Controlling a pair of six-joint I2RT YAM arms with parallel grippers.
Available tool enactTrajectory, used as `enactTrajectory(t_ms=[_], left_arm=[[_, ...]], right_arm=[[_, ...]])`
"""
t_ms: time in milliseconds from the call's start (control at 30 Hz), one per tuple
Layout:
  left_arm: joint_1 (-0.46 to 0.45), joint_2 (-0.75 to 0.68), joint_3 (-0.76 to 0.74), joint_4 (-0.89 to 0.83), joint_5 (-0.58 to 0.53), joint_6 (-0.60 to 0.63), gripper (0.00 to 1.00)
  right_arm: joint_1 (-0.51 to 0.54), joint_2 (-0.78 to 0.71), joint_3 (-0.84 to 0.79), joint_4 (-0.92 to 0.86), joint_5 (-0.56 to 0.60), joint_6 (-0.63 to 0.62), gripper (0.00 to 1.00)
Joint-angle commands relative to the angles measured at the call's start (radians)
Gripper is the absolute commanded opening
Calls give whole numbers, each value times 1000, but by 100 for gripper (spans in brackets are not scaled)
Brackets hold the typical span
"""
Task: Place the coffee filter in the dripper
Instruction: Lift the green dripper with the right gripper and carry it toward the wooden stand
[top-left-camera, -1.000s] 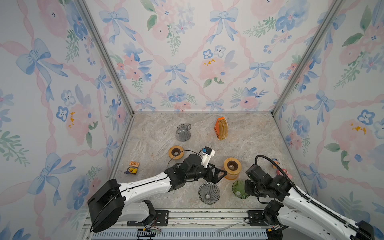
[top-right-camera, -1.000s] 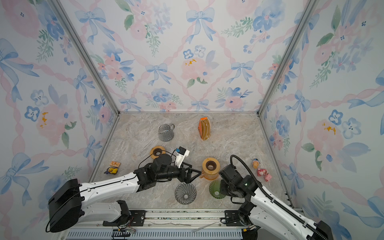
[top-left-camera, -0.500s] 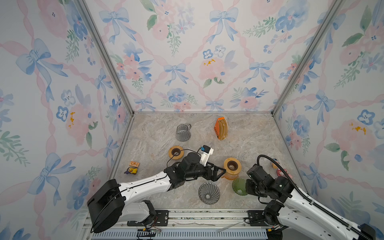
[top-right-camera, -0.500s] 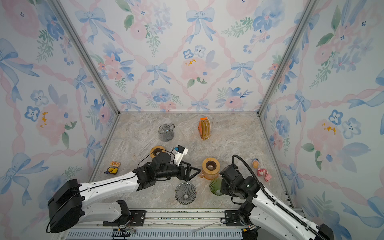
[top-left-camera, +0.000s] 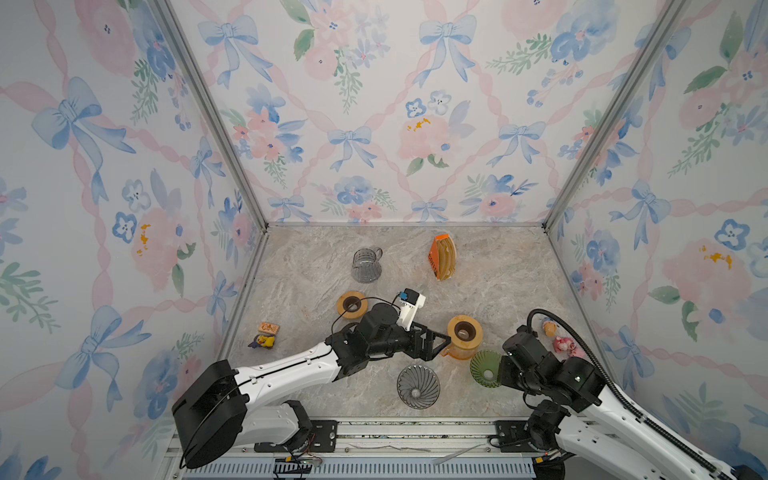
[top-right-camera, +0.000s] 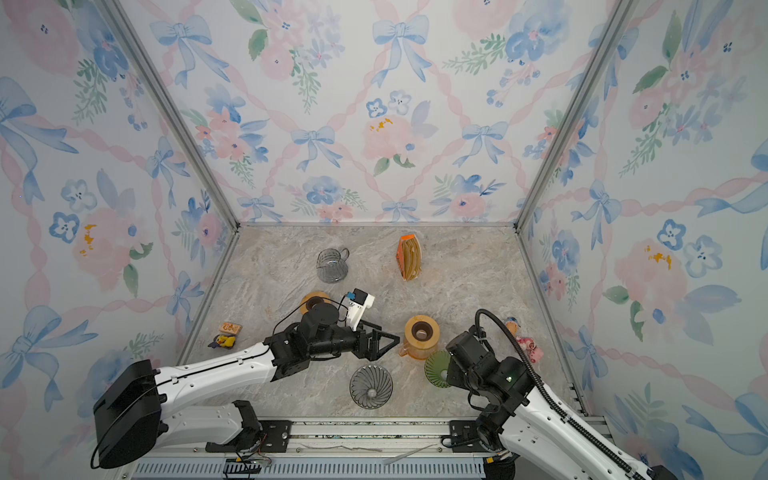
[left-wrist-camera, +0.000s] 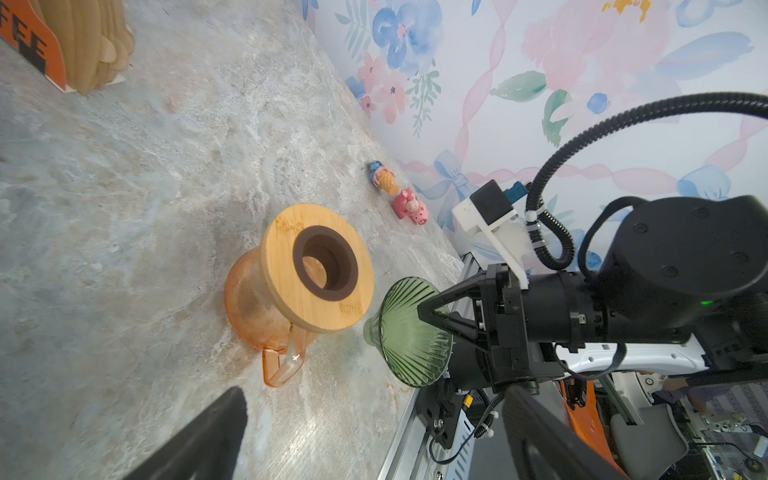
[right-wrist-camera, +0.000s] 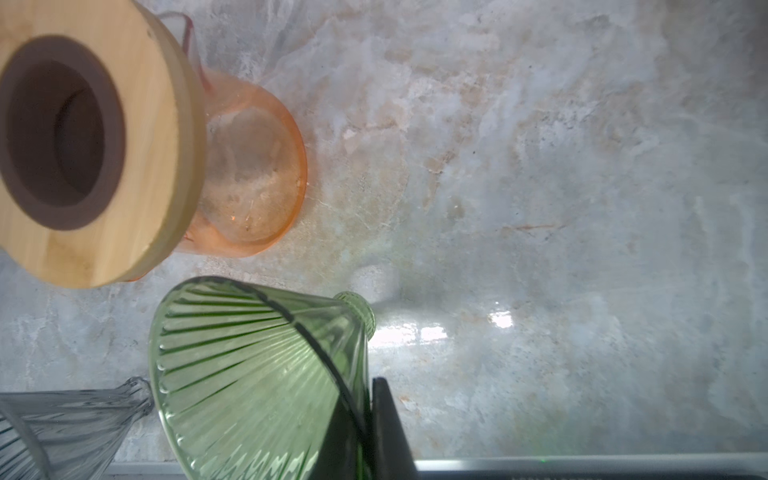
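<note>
Tightly pinched green dripper (left-wrist-camera: 399, 336), right gripper (left-wrist-camera: 422, 312)

Place: robotics lab test cell, not a home.
Enclosure: floral-print wall panels (top-left-camera: 374, 124) joined by bare metal frame posts (top-left-camera: 216, 124).
Bench: marble-look tabletop (top-left-camera: 498, 291).
Rig: two robot arms (top-left-camera: 286, 370) mounted on front aluminium rail (top-left-camera: 415, 428), cables exposed.
</note>
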Motion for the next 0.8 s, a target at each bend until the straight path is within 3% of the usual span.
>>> enactTrajectory(t_ms=[0,433,767], left_arm=[[5,-13,-2,19,16,-7,98],[6,-35,-18,26,8,-7,98],[6,-55,-35,39,1,-12,98]], right_arm=[[8,-25,55,-51,40,10,5],[8,-67,158,-116,56,-19,4],[0,17,331,-133,58,-105,4]])
